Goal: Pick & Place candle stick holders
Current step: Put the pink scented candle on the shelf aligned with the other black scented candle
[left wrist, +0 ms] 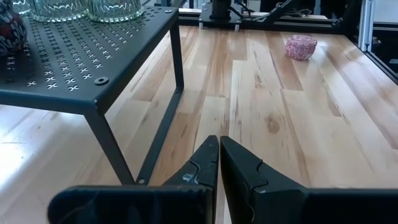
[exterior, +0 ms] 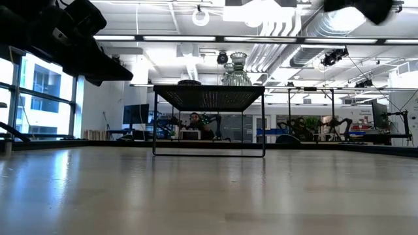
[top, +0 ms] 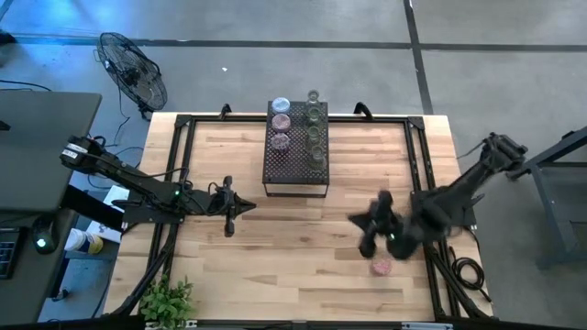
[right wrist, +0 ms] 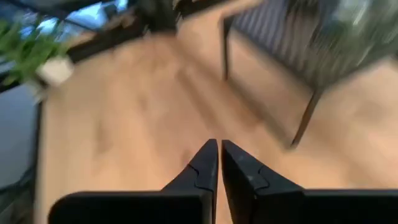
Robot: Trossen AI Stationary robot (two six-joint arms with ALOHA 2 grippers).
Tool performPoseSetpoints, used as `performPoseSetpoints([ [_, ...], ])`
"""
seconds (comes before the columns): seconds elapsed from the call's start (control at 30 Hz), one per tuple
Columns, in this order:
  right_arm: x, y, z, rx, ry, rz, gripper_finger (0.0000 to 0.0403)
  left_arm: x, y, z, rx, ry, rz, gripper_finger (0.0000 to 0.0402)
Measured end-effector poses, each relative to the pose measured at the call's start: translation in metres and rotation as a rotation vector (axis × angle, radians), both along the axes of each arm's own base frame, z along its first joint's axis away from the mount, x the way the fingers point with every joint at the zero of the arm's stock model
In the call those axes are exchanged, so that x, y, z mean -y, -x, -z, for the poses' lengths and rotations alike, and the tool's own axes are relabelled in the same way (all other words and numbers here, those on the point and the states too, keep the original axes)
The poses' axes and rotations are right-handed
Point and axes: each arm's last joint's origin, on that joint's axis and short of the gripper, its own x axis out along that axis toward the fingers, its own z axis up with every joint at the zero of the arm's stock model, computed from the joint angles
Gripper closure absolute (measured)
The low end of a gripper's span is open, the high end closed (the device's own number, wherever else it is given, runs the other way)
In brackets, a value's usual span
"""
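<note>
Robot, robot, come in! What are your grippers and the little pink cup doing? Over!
Both grippers shut, empty: left gripper mid-table, right gripper raised. Pink cup alone on table near right arm. Other cups on black stand. Nothing in the way.

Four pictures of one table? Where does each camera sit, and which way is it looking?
High view: overhead, straight down on the wooden table; both arms show.
Low view: at tabletop height, level toward the black perforated metal stand; dark arm parts at top.
Left wrist view: on the left arm, past its shut left pincer toward a pink round cup.
Right wrist view: on the right arm, over its shut right pincer.
All share the stand.
</note>
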Motion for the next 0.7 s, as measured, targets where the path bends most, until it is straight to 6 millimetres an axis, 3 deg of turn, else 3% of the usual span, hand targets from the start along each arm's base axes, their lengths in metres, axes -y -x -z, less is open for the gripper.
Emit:
performPoseSetpoints([
  [0.13,-0.029,0.022,0.021,-0.071,-0.142,0.014,0.0371,0.0,0.0,0.0,0.002,0.001,0.0,0.039],
  [0.33,-0.067,0.035,0.053,-0.272,-0.296,0.063,0.0386,0.0,0.0,0.0,0.002,0.001,0.0,0.039],
  [0.53,-0.096,0.039,0.052,-0.463,-0.281,0.218,0.0393,0.0,0.0,0.0,0.003,0.001,-0.001,0.039],
  [0.7,-0.116,0.041,0.059,-0.645,-0.318,0.341,0.0331,0.0,0.0,0.0,0.003,0.005,-0.002,0.039],
])
